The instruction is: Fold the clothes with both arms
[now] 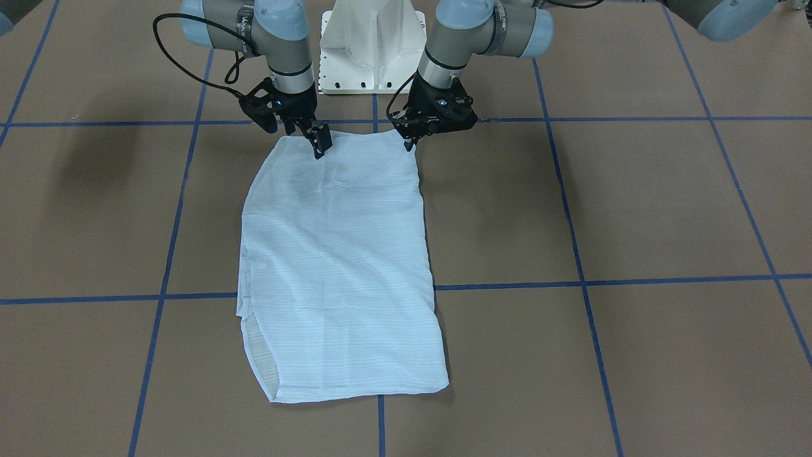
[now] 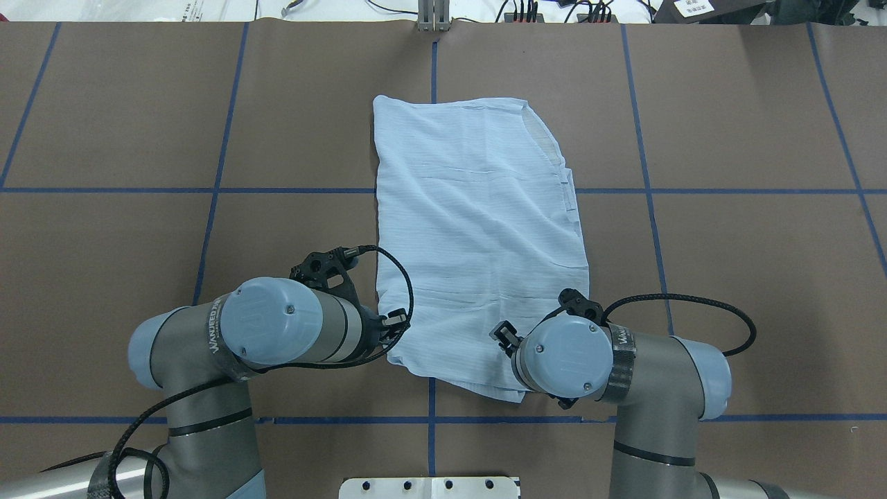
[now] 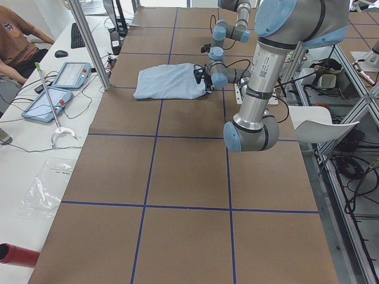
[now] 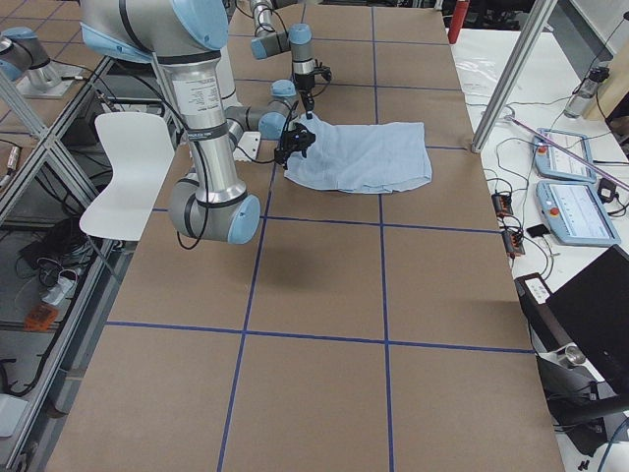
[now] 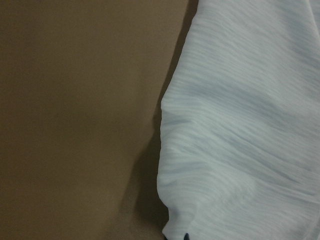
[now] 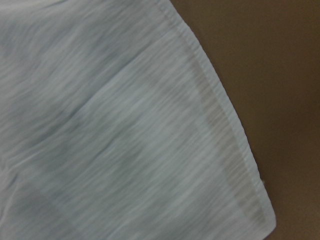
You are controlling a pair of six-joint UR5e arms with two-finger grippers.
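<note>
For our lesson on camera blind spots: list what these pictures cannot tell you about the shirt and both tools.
Right tool grip: front view shows it open; overhead, its wrist covers it.
Left tool: same, but shut.
Shirt collar, sleeves: show in no view.
Wrist views: fabric and table top, blurred.

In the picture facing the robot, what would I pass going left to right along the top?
The robot's right grey and silver tubular arm → white pedestal base → its left grey and silver tubular arm.
</note>
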